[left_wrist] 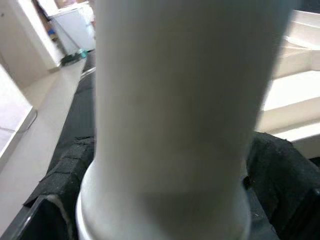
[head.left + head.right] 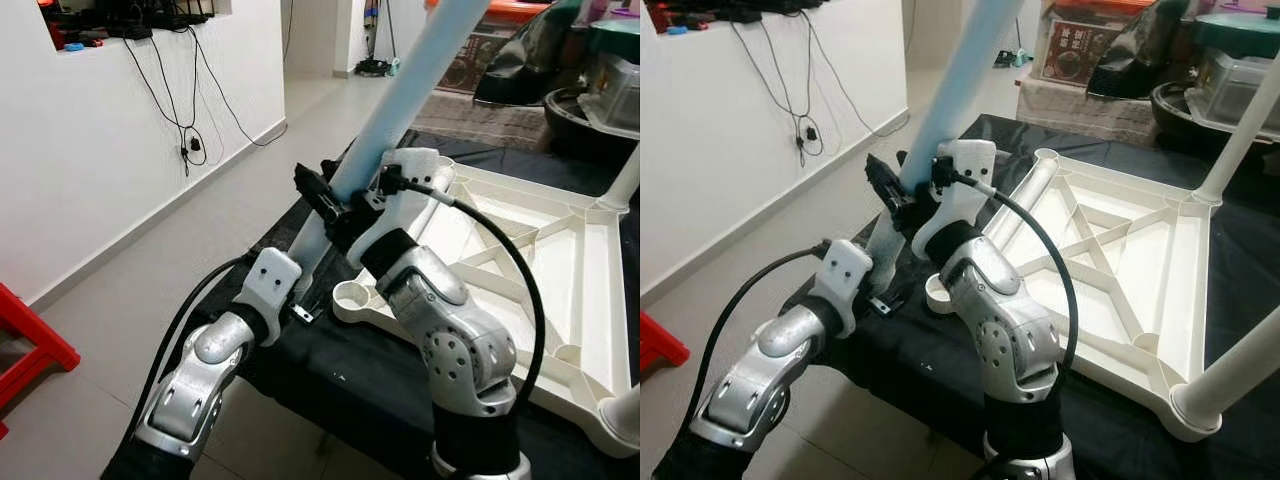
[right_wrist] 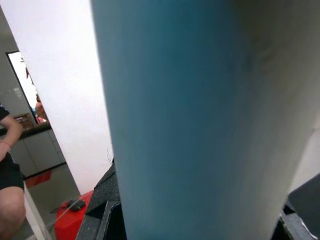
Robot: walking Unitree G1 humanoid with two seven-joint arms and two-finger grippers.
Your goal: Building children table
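On my far left a white wall (image 2: pixel 110 150) runs back along the pale floor (image 2: pixel 240 180), with black cables (image 2: pixel 185 110) hanging down it and a red frame (image 2: pixel 30 345) standing low near its foot. My left gripper (image 2: pixel 300 300) comes next, reaching up from below to the lower end of the light blue table leg (image 2: pixel 400 95); that end fills my left wrist camera, with black padding (image 1: pixel 65 165) at either side of it, but I cannot tell how far the fingers stand apart. The leg leans up and away from me, its foot close to the empty round socket (image 2: pixel 355 295) at the near corner of the tabletop (image 2: pixel 560 260). My right gripper (image 2: pixel 335 205) is just above and beside the left one, its black fingers (image 2: pixel 318 192) clasped around the leg partway up, holding it. The white tabletop lies upside down to my right on a black cloth (image 2: pixel 340 380), its ribbed underside showing. A white leg (image 2: pixel 1245 125) already stands at its far corner and another (image 2: pixel 1240 375) at its near right corner. Beyond it are dark bags and boxes (image 2: pixel 560 60). In my right wrist camera a seated person (image 3: pixel 10 165) shows at the edge.
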